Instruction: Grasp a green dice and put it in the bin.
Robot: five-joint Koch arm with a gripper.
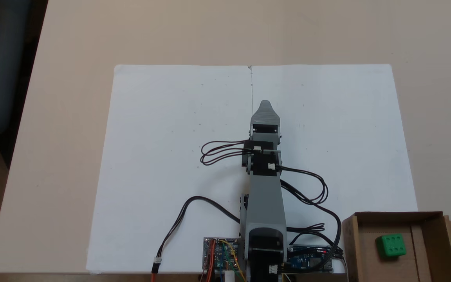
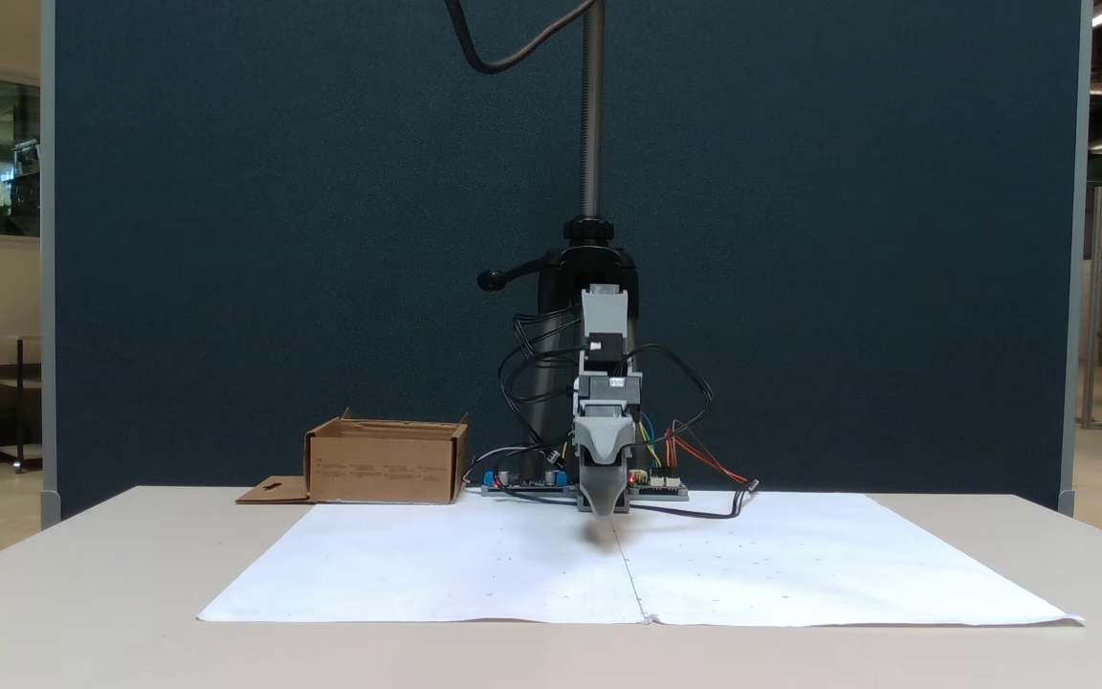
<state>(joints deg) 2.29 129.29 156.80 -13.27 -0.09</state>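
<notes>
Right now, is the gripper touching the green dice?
Apart. The fixed view from above shows the gripper over the white paper, while the green dice lies inside the bin.

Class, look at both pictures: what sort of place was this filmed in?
Probably a lab or workshop: a small grey robot arm with bare circuit boards on a beige table, before a dark blue partition panel.

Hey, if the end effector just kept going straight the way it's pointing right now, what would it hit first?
The end effector points forward and downward over the middle seam of the white paper. Going straight on, it would probably meet the paper first. The green dice lies in the bin, behind and off to the side.
</notes>
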